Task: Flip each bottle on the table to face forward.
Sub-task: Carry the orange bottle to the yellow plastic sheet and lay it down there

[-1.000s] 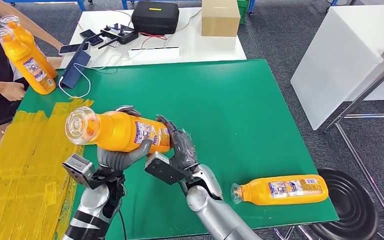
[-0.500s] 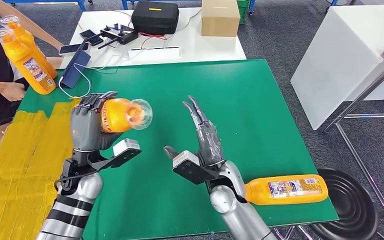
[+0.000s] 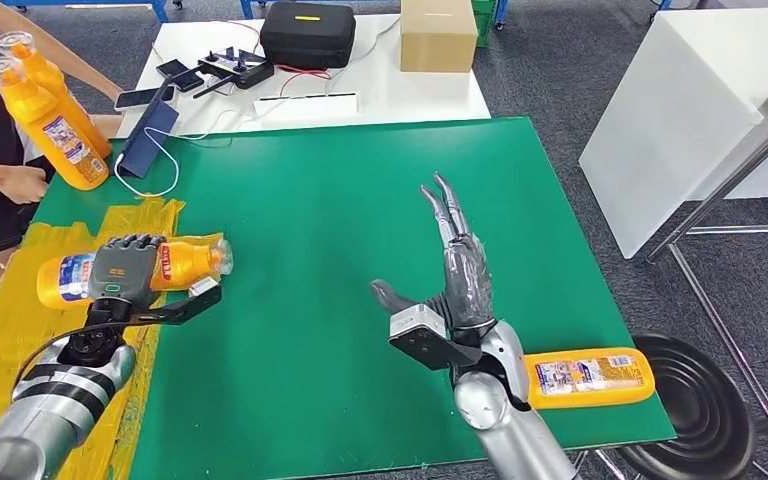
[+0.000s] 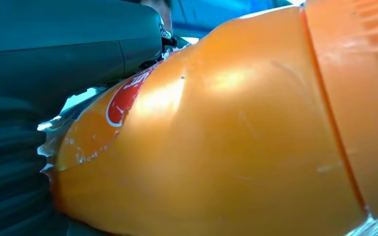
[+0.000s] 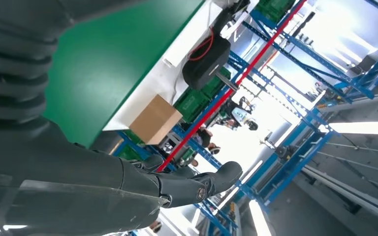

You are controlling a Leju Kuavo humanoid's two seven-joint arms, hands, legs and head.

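An orange bottle (image 3: pixel 130 272) is gripped on its side by the left hand (image 3: pixel 122 270) over the yellow-taped left edge of the green table (image 3: pixel 340 190); it is best lowered level, label up, before release. The right hand (image 3: pixel 457 272) is spread, empty, near the front-edge bottle (image 3: pixel 590 376)

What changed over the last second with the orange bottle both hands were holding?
The right hand let go and now stands open above the green table. The left hand kept the orange plastic bottle and carried it left over the yellow tape. The orange bottle at the near edge stayed put.
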